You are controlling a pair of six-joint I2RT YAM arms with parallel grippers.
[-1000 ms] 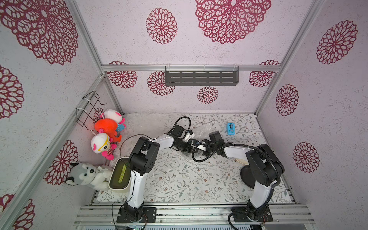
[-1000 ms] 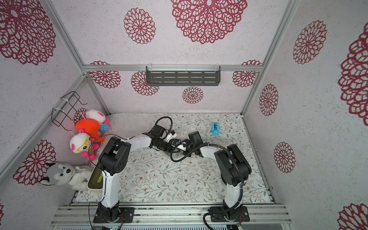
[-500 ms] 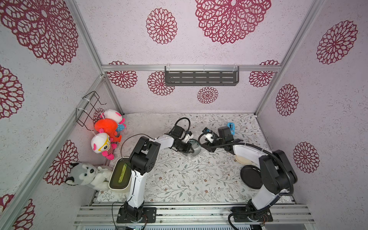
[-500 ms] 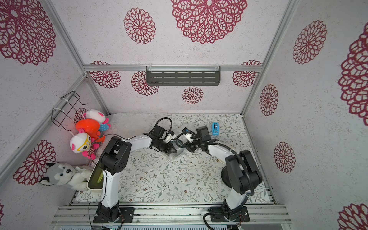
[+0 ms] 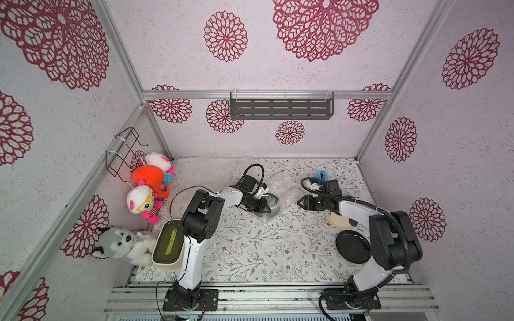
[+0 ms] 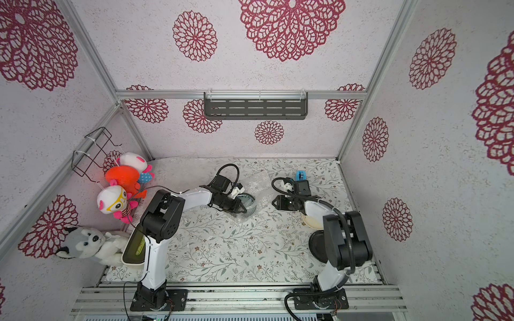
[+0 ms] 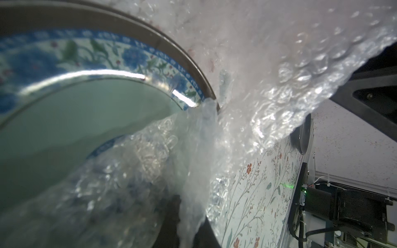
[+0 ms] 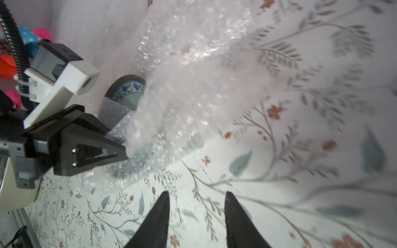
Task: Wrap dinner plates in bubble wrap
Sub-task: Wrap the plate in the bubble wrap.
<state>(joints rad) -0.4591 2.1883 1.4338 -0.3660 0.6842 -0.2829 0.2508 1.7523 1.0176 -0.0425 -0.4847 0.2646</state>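
One grip only: left gripper (image 8: pixel 123 153) clamped on bubble wrap (image 8: pixel 193 96) over teal plate (image 8: pixel 126 90), right gripper (image 8: pixel 197 194) w/ jaws apart & empty, near the wrap.

Left pincer (image 8: pixel 125 153) pinched tight, arm outstretched; right pincer (image 8: pixel 197 193) parted, empty.

teal plate (image 7: pixel 64 111) half under bubble wrap (image 7: pixel 268 64), cropped

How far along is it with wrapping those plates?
Nothing looks fully wrapped yet. In hand: the left claw pinches bubble wrap partly covering the blue plate; the right claw is open and empty. To do: finish that one, then the cream plate and black plate, both bare.
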